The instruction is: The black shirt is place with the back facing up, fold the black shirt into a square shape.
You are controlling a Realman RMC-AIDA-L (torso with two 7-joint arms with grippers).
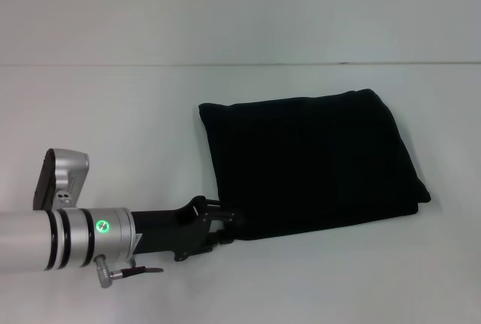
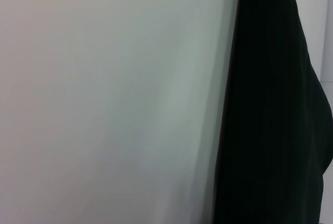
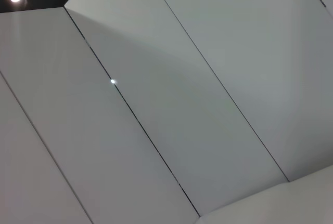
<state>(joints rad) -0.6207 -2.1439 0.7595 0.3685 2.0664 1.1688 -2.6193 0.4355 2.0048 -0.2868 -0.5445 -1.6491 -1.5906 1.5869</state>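
Note:
The black shirt (image 1: 312, 162) lies folded into a rough square on the white table (image 1: 113, 113), right of centre in the head view. My left arm reaches in from the lower left. Its gripper (image 1: 228, 222) sits at the shirt's near left corner, right against the fabric edge. The left wrist view shows a strip of the black shirt (image 2: 270, 120) beside bare table (image 2: 104, 104). My right arm does not show in the head view, and its wrist camera sees pale wall panels and a dark corner with a bright light.
The table's far edge (image 1: 240, 64) meets a pale wall. A silver camera block (image 1: 64, 177) sits on the left arm's wrist.

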